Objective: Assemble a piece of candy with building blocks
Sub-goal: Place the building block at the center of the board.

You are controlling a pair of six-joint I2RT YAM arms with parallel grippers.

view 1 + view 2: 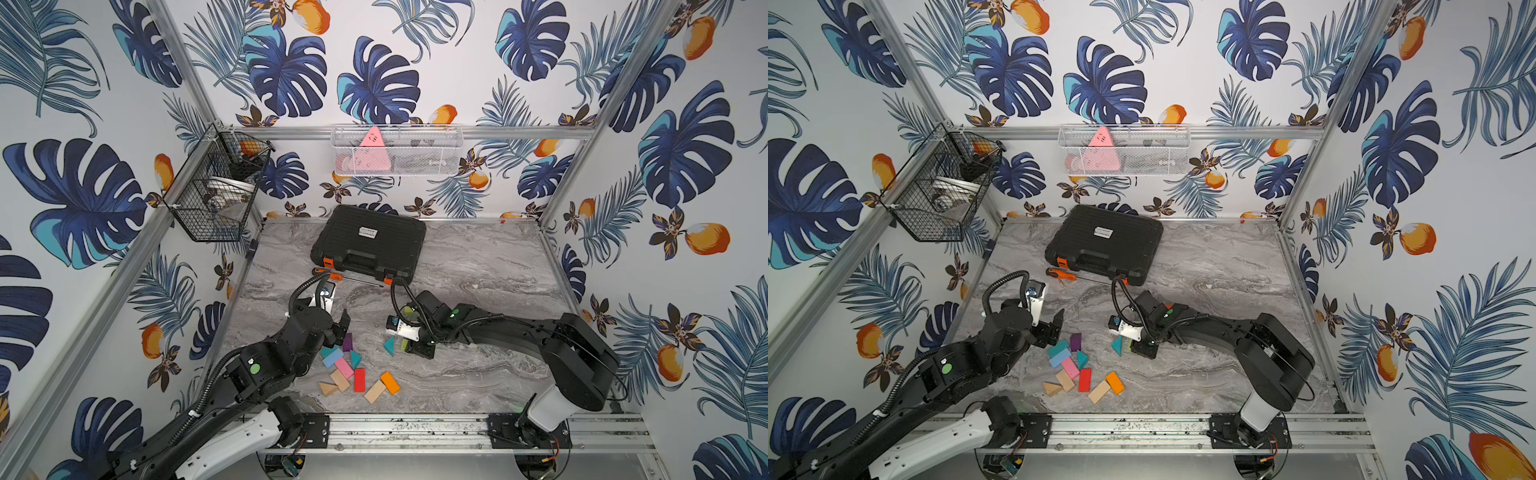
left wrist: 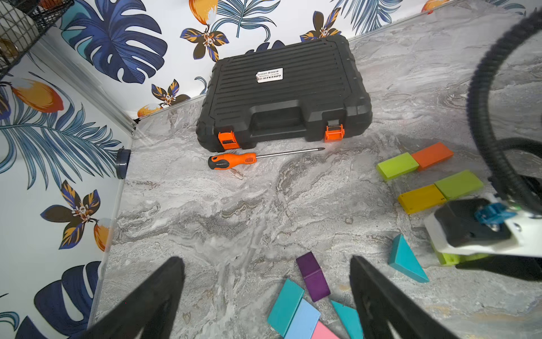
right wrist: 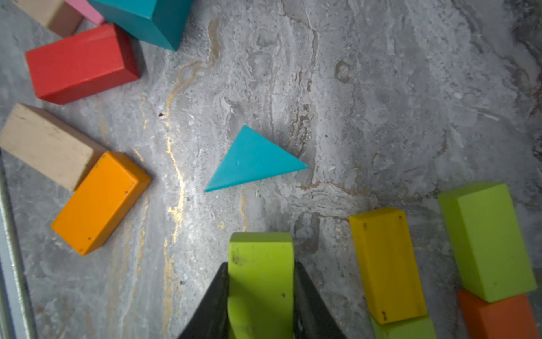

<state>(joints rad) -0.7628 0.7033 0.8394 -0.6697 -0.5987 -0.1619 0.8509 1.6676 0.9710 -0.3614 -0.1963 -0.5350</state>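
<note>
Risk, to my eye, starts with the loose pile (image 1: pixel 344 368) that my empty, wide-apart left gripper (image 2: pixel 265 261) could scatter, then the laid rows (image 3: pixel 387 264) my right gripper (image 3: pixel 260 264) could knock crooked, and last its clamped lime block (image 3: pixel 259 249) bumping the nearby teal wedge (image 3: pixel 252 161).

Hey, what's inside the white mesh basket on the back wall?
A pink triangular piece pokes above the white mesh basket; dark shapes beside it are too veiled by mesh to identify.

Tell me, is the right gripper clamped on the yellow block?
No, the right gripper grips a lime-green block; the yellow block lies free beside it.
</note>
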